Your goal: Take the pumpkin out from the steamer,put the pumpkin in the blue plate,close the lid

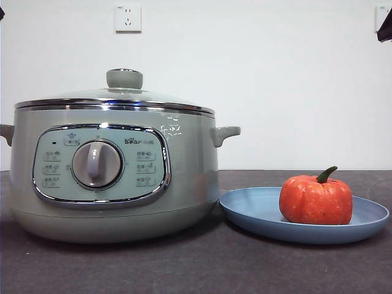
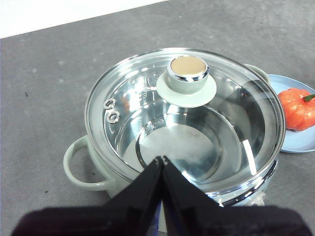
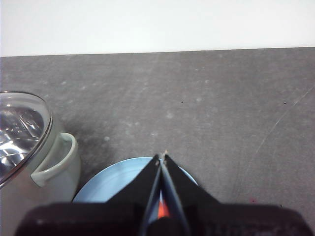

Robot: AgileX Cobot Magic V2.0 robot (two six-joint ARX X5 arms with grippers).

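The sage-green steamer stands at the left with the glass lid seated on its rim; the lid's green knob is on top and the pot inside looks empty. The orange pumpkin with its green stem sits upright in the blue plate to the steamer's right. My left gripper is shut and empty, raised above the steamer's near rim. My right gripper is shut and empty, raised above the blue plate; a sliver of pumpkin shows under its jaws.
A wall socket is on the white wall behind. A black arm tip shows at the top right corner. The steamer's side handle reaches toward the plate. Dark grey tabletop lies beyond.
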